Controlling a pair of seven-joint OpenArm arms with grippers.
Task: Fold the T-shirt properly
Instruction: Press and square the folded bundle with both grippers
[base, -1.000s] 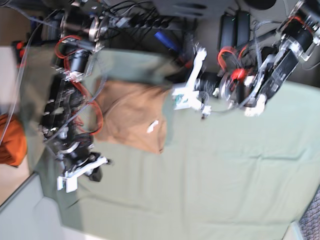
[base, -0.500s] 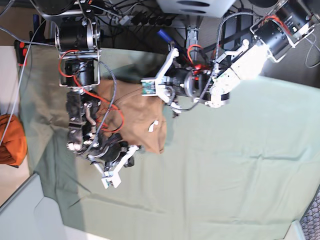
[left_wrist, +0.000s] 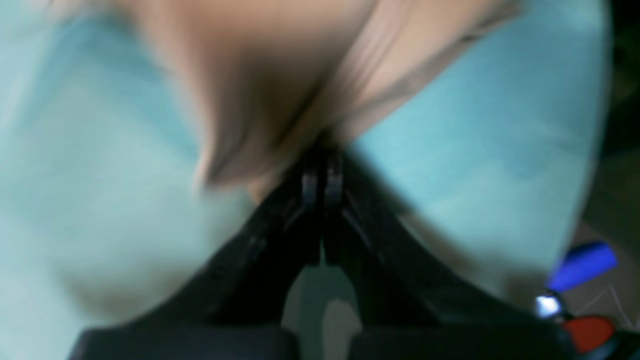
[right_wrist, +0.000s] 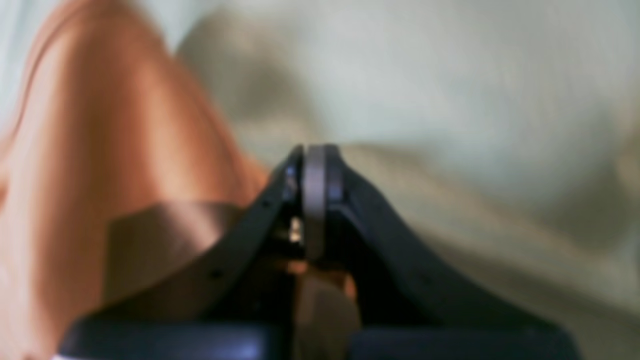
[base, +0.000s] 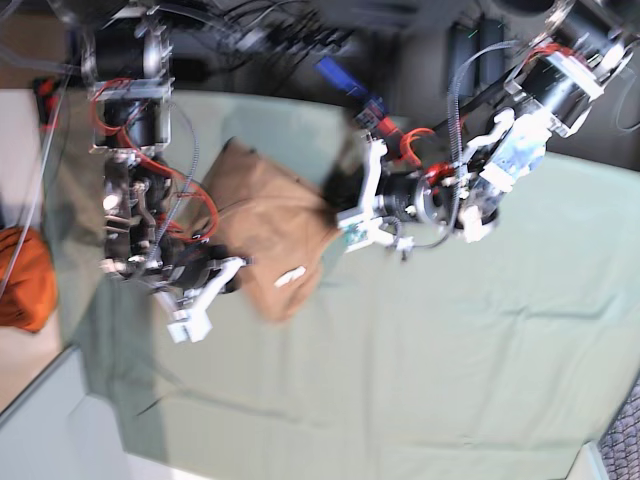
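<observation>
1. All three views were blurred. In the base view the fingers of both grippers were too smeared to read, and the arms hid parts of the T-shirt (base: 262, 215).
2. The left wrist view showed the left gripper (left_wrist: 320, 172) at centre frame with its fingers pressed together on a bunched fold of the T-shirt (left_wrist: 280, 85), which spread toward the top of the frame.
3. The right wrist view showed the right gripper (right_wrist: 314, 165) with its fingers closed flat against each other. Whether any cloth was caught between them could not be told. The T-shirt (right_wrist: 100, 165) filled the left of that frame, reaching up to the fingers.
4. In the base view the T-shirt lay as a folded tan patch at centre left, on the green cloth (base: 460, 360) that covered the table. A small white tag (base: 290, 277) showed near its lower edge.
5. The right gripper (base: 200, 300) sat at the T-shirt's lower left edge, the left gripper (base: 352, 215) at its right edge.
6. Only the base view showed the surroundings: an orange bundle (base: 22, 280) at the left edge, off the green cloth, and dark cables and gear along the top.
7. The left wrist view showed blue and red blobs at its lower right, too blurred to name.
</observation>
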